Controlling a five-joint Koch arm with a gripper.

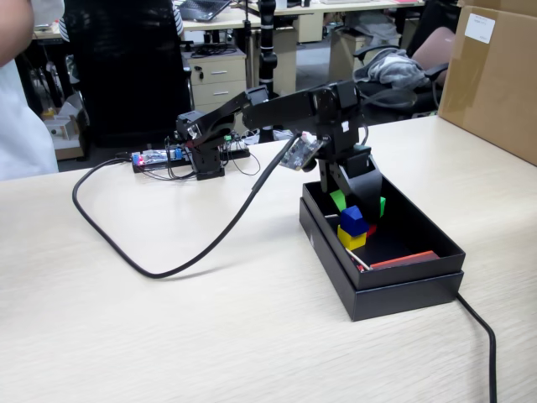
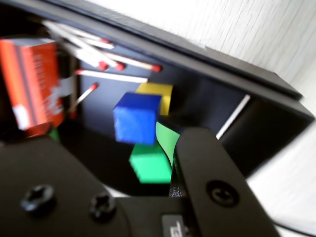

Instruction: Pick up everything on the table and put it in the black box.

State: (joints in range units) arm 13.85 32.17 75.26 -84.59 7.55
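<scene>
Cubes crowd the black box [image 1: 394, 273] right around the gripper [image 1: 359, 200], which hangs low inside it. In the wrist view the green cube [image 2: 150, 168] lies just beside the near jaw, the blue cube [image 2: 136, 118] sits just beyond it against the yellow cube [image 2: 157, 94], and matches [image 2: 113, 76] with a red matchbox [image 2: 32, 81] lie farther off. A red cube [image 1: 372, 229] peeks out beside the yellow one. How far the jaws stand apart, or whether they hold anything, I cannot tell. Box rests on the table [image 1: 168, 336].
</scene>
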